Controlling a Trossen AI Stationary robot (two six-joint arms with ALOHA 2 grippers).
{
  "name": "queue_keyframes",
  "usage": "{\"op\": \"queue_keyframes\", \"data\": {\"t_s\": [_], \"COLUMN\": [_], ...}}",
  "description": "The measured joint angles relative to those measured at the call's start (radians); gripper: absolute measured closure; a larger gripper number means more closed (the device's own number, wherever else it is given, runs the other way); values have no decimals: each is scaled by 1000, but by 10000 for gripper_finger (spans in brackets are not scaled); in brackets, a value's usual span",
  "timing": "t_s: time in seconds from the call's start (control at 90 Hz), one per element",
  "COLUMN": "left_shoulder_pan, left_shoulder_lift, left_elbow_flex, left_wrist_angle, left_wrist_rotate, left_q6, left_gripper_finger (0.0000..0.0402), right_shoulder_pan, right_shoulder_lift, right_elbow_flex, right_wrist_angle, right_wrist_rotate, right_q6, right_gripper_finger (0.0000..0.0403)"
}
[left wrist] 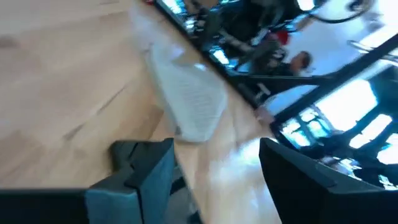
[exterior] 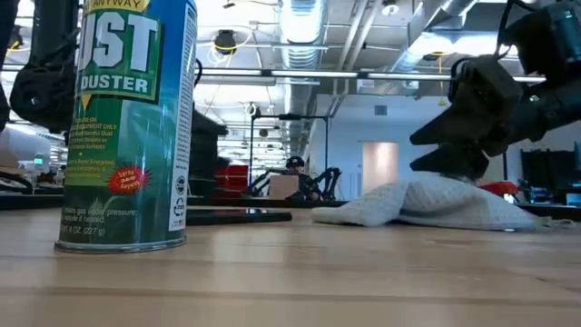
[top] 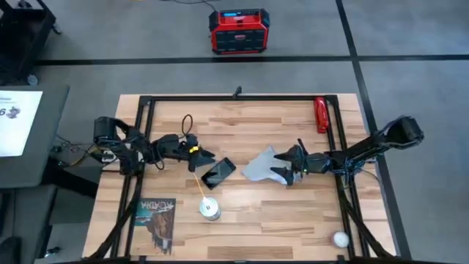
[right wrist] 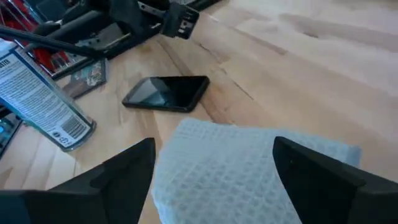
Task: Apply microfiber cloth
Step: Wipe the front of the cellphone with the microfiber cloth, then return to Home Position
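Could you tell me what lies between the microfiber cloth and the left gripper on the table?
The black phone lies there, between the microfiber cloth and the left gripper. The high view shows it best; the right wrist view shows bare wood between cloth and phone.

The duster can [exterior: 127,123] was cut off at the low view's top edge. The left wrist view was blurred, the microfiber cloth [left wrist: 189,102] smeared. The booklet's [top: 157,220] title was legible.

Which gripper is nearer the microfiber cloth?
Right. The right gripper is at the microfiber cloth, over its right edge. The left gripper is apart, beyond the black phone.
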Motion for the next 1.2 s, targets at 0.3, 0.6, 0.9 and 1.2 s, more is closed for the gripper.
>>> {"op": "queue_keyframes", "data": {"t_s": [0.3, 0.6, 0.9, 1.2], "left_shoulder_pan": [95, 191, 282, 367], "left_shoulder_lift": [-51, -326, -755, -1124], "left_elbow_flex": [2, -5, -5, -5], "left_wrist_angle": [171, -21, -566, -1053], "left_wrist_rotate": [262, 431, 448, 372], "left_q6": [91, 254, 501, 695], "left_gripper_finger": [223, 390, 402, 401], "right_shoulder_pan": [28, 25, 29, -40], "right_shoulder_lift": [-113, -382, -683, -867], "right_elbow_flex": [52, 71, 66, -21], "right_wrist_angle": [-100, -397, -559, -514], "right_wrist_rotate": [101, 164, 157, 13], "right_q6": [-264, -387, -514, -533], "right_gripper_finger": [187, 394, 403, 403]}}
